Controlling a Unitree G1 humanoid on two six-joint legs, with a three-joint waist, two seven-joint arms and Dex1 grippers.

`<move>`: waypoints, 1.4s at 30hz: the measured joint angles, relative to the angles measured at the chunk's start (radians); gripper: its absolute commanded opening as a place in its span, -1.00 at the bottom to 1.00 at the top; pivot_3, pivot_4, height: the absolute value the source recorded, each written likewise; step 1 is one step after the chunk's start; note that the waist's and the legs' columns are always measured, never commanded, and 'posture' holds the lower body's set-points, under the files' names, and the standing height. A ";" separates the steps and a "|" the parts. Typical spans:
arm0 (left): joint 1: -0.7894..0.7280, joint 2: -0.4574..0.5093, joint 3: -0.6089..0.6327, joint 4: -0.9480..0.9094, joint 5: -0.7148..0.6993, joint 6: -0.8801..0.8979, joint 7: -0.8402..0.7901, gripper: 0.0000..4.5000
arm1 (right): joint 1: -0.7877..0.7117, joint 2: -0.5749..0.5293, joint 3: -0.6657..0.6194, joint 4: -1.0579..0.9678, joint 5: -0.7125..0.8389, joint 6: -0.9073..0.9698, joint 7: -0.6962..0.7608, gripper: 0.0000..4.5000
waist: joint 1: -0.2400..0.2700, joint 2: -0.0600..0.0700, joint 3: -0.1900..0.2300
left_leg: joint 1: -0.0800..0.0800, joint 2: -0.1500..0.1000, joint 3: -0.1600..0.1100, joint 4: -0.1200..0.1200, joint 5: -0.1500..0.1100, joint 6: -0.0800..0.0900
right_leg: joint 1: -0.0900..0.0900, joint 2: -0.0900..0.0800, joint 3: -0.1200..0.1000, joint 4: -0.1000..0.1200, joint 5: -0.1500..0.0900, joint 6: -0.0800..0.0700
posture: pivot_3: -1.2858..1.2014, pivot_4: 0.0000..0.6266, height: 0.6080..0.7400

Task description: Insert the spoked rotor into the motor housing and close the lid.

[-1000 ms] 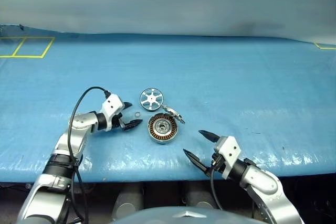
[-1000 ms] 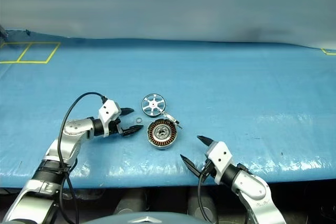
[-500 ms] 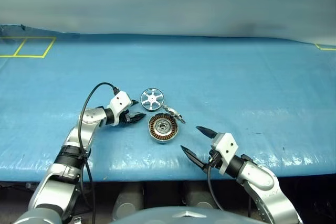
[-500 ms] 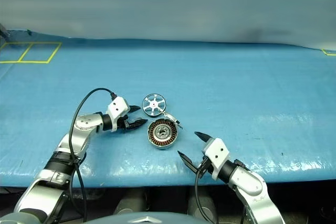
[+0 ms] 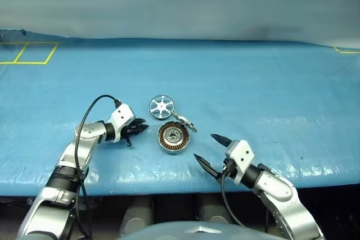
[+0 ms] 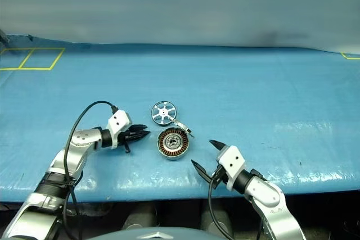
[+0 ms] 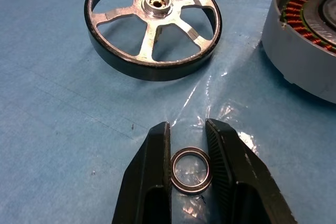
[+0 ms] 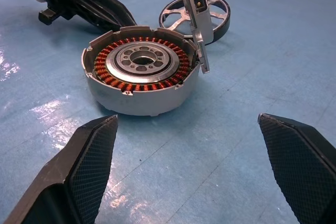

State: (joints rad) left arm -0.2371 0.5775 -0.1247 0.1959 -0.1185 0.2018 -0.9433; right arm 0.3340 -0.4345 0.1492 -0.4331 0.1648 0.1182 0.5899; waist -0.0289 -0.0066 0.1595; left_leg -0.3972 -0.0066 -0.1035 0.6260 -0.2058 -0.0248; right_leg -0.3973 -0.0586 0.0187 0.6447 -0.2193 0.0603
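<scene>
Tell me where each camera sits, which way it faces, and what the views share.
Head stereo pair: looks forward and down over the blue table; both arms show, left gripper, right gripper.
Left wrist: looks along its fingers, shut on the ring washer, toward the spoked rotor.
Right wrist: looks between its open fingers at the motor housing and upright lid.
Shared: rotor and housing.
</scene>
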 measured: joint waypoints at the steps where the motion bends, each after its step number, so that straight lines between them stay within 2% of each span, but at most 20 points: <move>1: 0.022 0.020 0.001 -0.033 -0.007 0.014 -0.009 -0.70 | -0.001 -0.001 0.001 0.000 0.000 0.002 0.000 1.00 | 0.000 0.000 0.000 | 0.000 0.000 0.000 0.000 0.000 0.000 | 0.000 0.000 0.000 0.000 0.000 0.000 | 0.03 -0.52 1.00; 5: 0.080 0.063 0.013 -0.119 -0.022 0.059 -0.023 -0.70 | -0.011 -0.003 0.004 0.000 0.000 0.003 0.001 1.00 | 0.002 0.000 0.000 | 0.000 0.000 0.000 -0.001 0.000 0.000 | 0.000 0.000 0.000 0.000 0.000 0.000 | 0.03 -0.52 1.00; 11: 0.135 0.072 0.013 -0.253 -0.060 0.119 -0.041 -0.70 | -0.026 -0.004 0.021 0.001 -0.001 0.004 0.007 1.00 | 0.008 0.000 0.001 | -0.002 0.000 0.000 0.000 0.000 0.000 | -0.002 -0.001 0.000 -0.001 0.000 0.000 | 0.03 -0.52 1.00; 21: 0.041 0.052 -0.035 -0.411 -0.120 0.160 -0.089 -0.70 | -0.033 -0.012 0.033 0.001 -0.001 0.018 0.018 1.00 | 0.011 0.000 0.001 | -0.003 0.000 0.000 0.000 0.000 0.000 | -0.002 -0.001 0.000 -0.001 0.000 0.000 | 0.03 -0.52 1.00; 26: -0.027 0.007 -0.092 -0.406 -0.125 0.155 -0.106 -0.70 | -0.026 -0.015 0.032 0.000 -0.001 0.018 0.013 1.00 | 0.010 -0.001 0.001 | -0.003 -0.001 0.000 0.000 0.000 0.000 | -0.002 0.000 0.000 -0.001 0.000 0.000 | 0.03 -0.52 1.00; 34: -0.101 -0.067 -0.193 -0.282 -0.083 0.109 -0.121 -0.70 | -0.008 -0.013 0.031 0.000 -0.002 0.018 -0.008 1.00 | 0.009 -0.001 0.001 | -0.003 -0.001 0.000 0.000 0.000 0.000 | -0.002 0.000 0.000 -0.001 0.000 0.000 | 0.03 -0.52 1.00; 42: -0.135 -0.106 -0.232 -0.178 -0.037 0.047 -0.126 -0.70 | 0.003 -0.013 0.030 0.000 -0.003 0.018 -0.024 1.00 | 0.009 -0.001 0.002 | -0.003 -0.001 0.000 0.000 0.000 0.000 | -0.002 0.000 0.000 -0.001 0.000 0.000 | 0.03 -0.52 1.00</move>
State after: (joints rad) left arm -0.3723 0.4712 -0.3572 0.0181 -0.1554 0.2489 -1.0690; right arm 0.3369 -0.4475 0.1796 -0.4328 0.1622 0.1363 0.5664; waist -0.0197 -0.0078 0.1611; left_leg -0.4004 -0.0073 -0.1035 0.6263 -0.2058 -0.0247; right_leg -0.3990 -0.0588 0.0183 0.6438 -0.2196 0.0603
